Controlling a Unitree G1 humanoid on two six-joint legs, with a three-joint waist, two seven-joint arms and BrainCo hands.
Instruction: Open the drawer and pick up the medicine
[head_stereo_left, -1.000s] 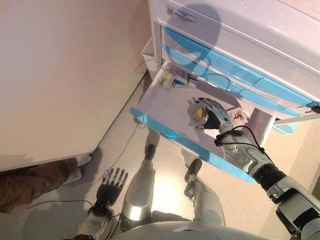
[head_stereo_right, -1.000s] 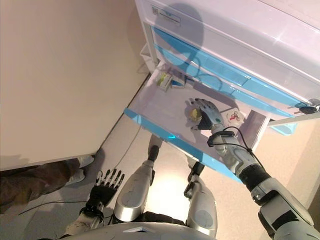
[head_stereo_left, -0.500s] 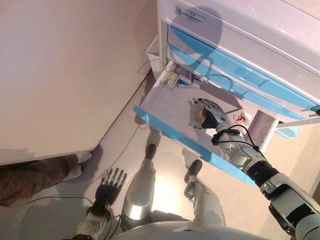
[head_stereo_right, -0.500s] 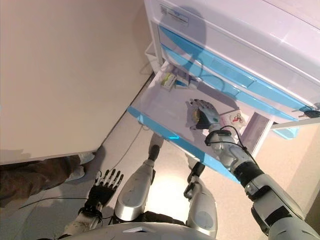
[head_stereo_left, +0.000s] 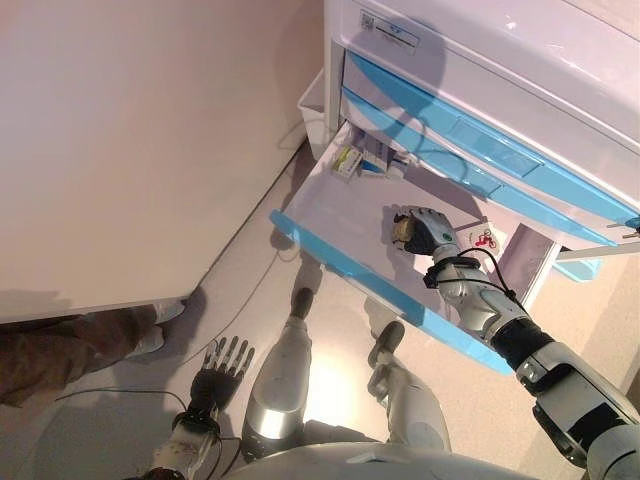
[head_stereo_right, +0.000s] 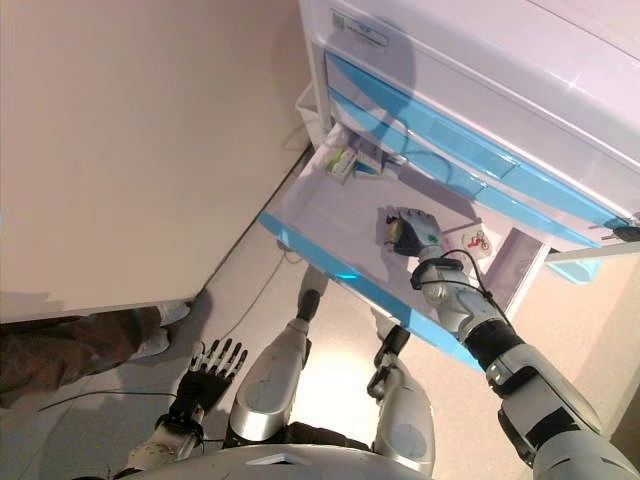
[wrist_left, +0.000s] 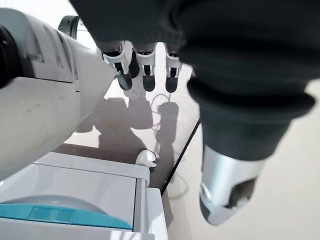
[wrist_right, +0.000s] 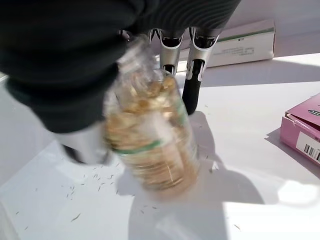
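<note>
The white drawer with a blue front stands pulled out. Inside it my right hand is closing on a clear medicine bottle full of yellowish pills, with the thumb on one side and the fingers on the other. From above, the bottle shows as a yellow patch at the hand's left side. Its base is at the drawer floor; I cannot tell whether it is lifted off it. My left hand hangs low beside me, fingers straight and open, far from the drawer.
Small medicine boxes lie at the drawer's back corner, a white-and-green box and a pink box near the hand. The cabinet has shut blue drawers above. A cream wall stands left; a person's leg and shoe below it.
The camera has shifted a little, moving the whole scene right. My right hand's fingers have drawn in closer round the bottle. The left hand has stayed where it was.
</note>
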